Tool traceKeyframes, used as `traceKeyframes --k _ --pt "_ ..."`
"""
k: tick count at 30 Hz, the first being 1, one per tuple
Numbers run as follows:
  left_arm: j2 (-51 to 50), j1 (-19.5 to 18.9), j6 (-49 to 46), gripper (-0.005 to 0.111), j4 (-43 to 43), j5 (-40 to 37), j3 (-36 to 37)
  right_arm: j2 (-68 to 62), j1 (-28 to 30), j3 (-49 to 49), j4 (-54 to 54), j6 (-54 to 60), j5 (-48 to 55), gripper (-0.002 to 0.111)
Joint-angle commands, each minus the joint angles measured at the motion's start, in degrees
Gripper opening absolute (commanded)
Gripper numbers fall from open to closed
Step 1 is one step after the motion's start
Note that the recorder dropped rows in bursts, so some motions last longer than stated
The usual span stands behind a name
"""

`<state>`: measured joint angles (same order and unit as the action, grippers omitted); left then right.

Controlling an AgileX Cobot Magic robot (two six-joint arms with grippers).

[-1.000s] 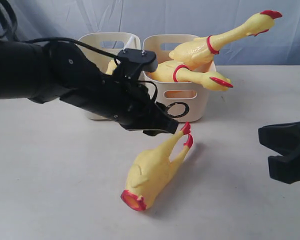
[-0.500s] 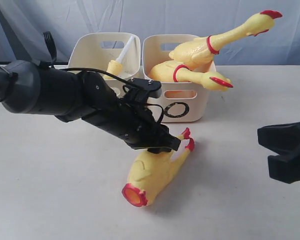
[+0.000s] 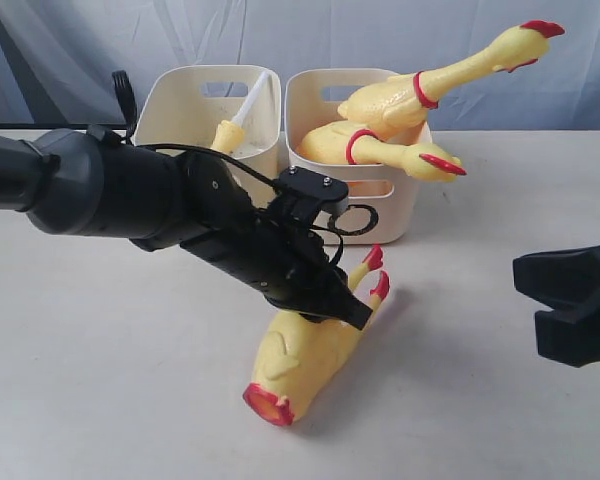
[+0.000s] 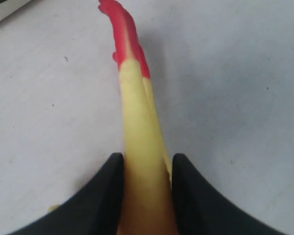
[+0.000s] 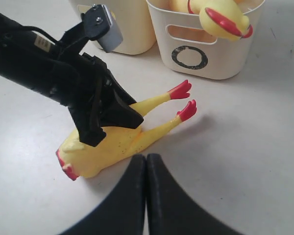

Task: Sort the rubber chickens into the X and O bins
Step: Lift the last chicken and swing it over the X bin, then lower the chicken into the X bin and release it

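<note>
A headless rubber chicken (image 3: 298,358) lies on the table in front of the bins, red feet toward the O bin (image 3: 392,212). My left gripper (image 3: 350,310) is down over its legs. In the left wrist view the fingers (image 4: 100,196) press both sides of one yellow leg (image 4: 137,122), so the left gripper (image 4: 144,159) is shut on it. Two whole rubber chickens (image 3: 450,75) (image 3: 395,150) stick out of the O bin. A yellow piece (image 3: 225,135) sits in the other bin (image 3: 185,100); my arm hides its mark. My right gripper (image 5: 146,157) hovers shut and empty at the right.
The two cream bins stand side by side at the back of the white table (image 3: 100,380). The left arm (image 3: 110,190) stretches across the front of the left bin. A blue-grey curtain (image 3: 80,40) hangs behind.
The left gripper came down onto the headless chicken's legs and closed on one leg. The chicken shifted slightly. The right gripper stayed put.
</note>
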<state>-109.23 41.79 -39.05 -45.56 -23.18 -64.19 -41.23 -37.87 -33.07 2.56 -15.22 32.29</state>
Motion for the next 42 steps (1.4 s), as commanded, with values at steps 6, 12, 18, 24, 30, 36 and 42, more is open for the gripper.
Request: traceKeyframes --k 6,12,18,24,30,36,42 --pt "1.47 0.51 0.33 0.0 3.16 -2.46 0.1 0.32 0.1 0.31 0.11 0.24 -0.42 -0.001" --pt "7.84 0.39 0.79 0.0 5.54 -1.84 0.1 0.32 0.1 0.31 0.11 0.24 -0.42 -0.001" --pt "13.99 0.39 4.33 0.0 14.82 1.04 0.1 0.32 0.1 0.31 0.14 0.24 -0.31 -0.001" --pt "18.38 0.1 9.96 0.0 26.26 5.79 0.1 0.32 0.1 0.31 0.14 0.24 -0.31 -0.001" --pt "21.06 -5.02 16.54 0.0 30.91 14.95 0.1 0.32 0.1 0.31 0.14 0.24 -0.09 -0.001" --pt "21.34 -9.77 16.54 0.0 30.63 29.5 0.1 0.32 0.1 0.31 -0.12 0.24 -0.1 -0.001" --pt "20.78 -10.29 15.97 0.0 33.5 42.73 0.1 0.32 0.1 0.31 -0.99 0.24 -0.08 -0.001"
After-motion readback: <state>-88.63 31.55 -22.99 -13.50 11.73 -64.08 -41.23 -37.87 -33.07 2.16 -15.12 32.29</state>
